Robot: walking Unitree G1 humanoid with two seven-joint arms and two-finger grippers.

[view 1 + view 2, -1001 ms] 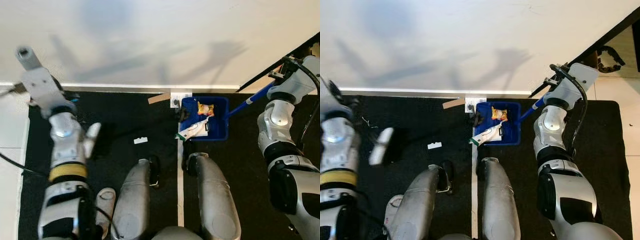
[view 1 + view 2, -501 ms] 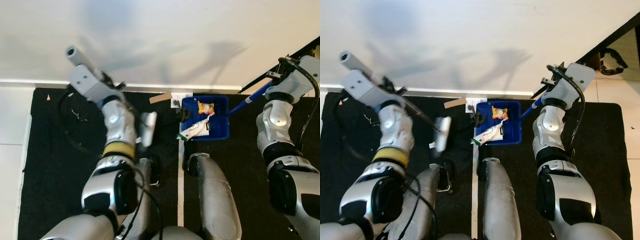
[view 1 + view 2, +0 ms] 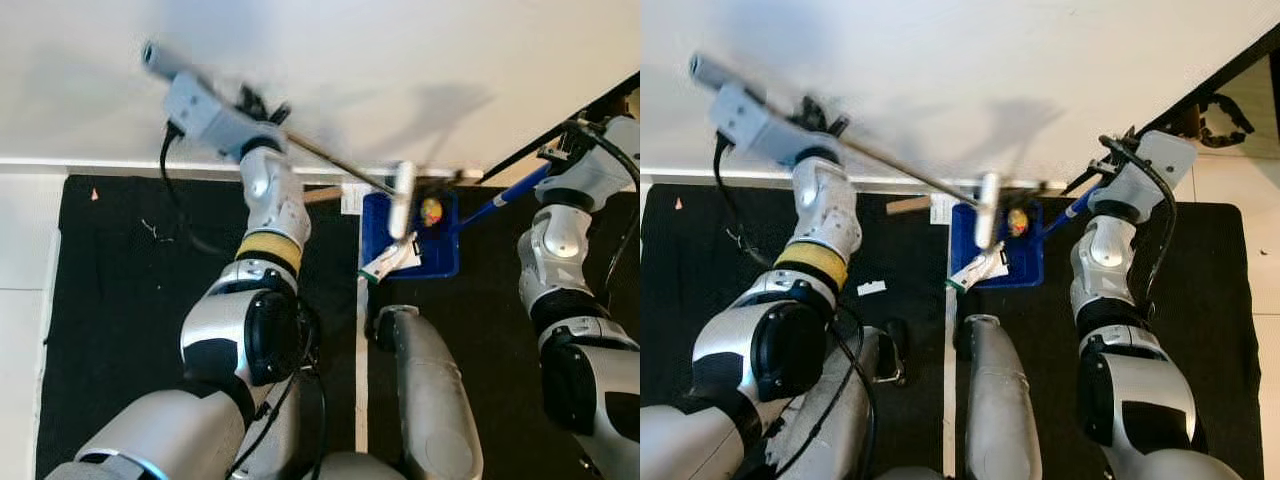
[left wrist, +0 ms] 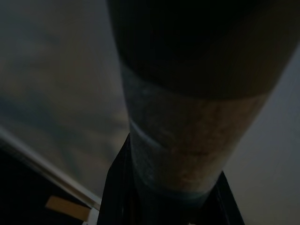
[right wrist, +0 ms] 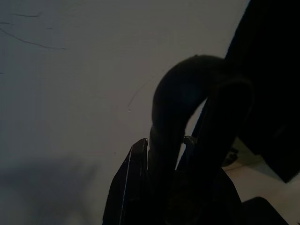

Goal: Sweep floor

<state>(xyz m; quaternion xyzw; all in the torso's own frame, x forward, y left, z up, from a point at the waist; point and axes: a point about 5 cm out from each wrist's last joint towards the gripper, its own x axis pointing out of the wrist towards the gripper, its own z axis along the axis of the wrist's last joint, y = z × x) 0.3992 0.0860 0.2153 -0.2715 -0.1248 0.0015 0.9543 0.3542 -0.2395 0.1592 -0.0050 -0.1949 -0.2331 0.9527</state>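
Left eye view: left arm reaches across the body w/ a thin-handled broom, its pale head hanging over the blue dustpan, which sits on the black mat next to the baseboard. Left gripper is up by the wall at the handle's top end; blurred, so can't tell how the fingers sit. In the pan: a white wrapper lapping over the near lip & a yellow-red bit. Right arm is off to the side, the dustpan's blue handle running up toward it.

Right eye view: same scene. Right gripper sits at the top of the blue handle; fingers too small to read here. A small white scrap lies loose on the mat, well apart from the pan, & a tan strip lies by the baseboard near it.

Left wrist view: very dark. The broom handle runs along the black fingers, which look clamped round it; tan strip shows below.

Right wrist view: dark. Fingers appear closed on a dark curved grip, wall behind.

Step, as I read it: brushing debris into the pan, most already in. Next prob calls for bringing the broom head down to the mat, beyond the white scrap, & drawing it toward the pan mouth while the right arm keeps the pan flat.
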